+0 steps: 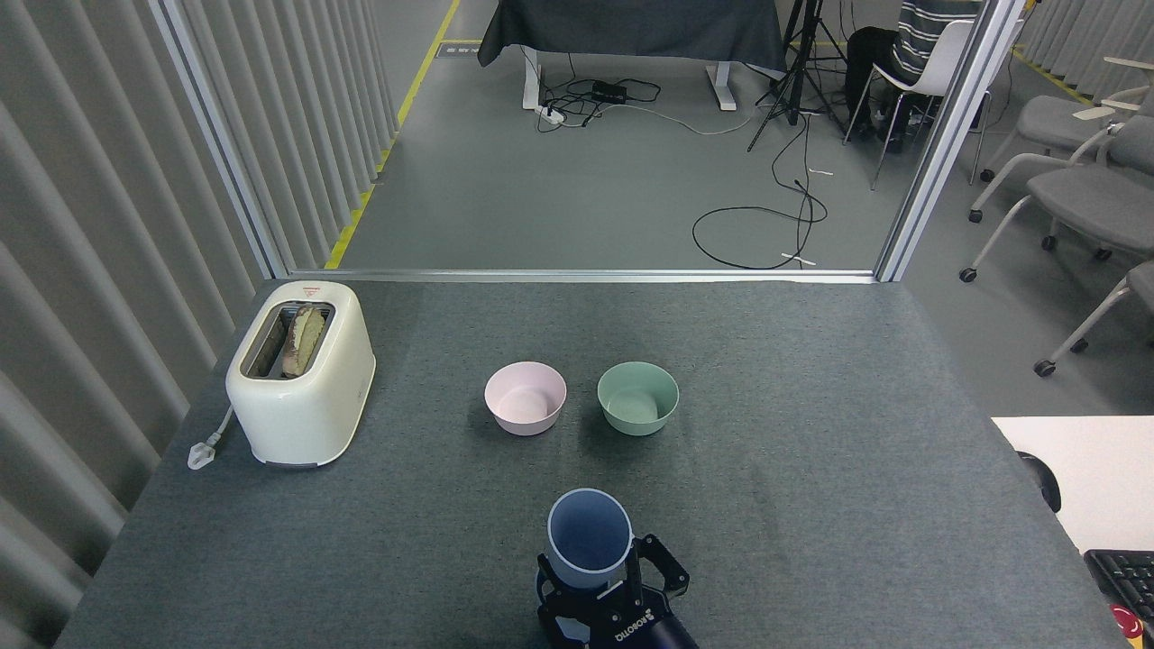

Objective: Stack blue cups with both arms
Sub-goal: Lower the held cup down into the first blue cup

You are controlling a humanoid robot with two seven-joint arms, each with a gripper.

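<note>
One matte pale-blue handleless cup (590, 538) is all I can see in full of the pair: it sits upright between the black fingers of my gripper (606, 586) at the near edge of the grey felt-covered desk (811, 505), its open mouth facing up toward the head camera. The jaws are pinching its lower wall from either side. Which arm this is I judge to be the right one, since it enters from the bottom just right of centre; the left arm is out of view. The second blue cup is partly hidden; I judge it to be directly beneath the held one, behind the gripper body. So the relation that matters is vertical: the cup's long axis stands nearly straight up, and the next move should be a straight descent along that axis. The pink bowl (526, 397) and green bowl (637, 397) stand close together, farther back.
</note>
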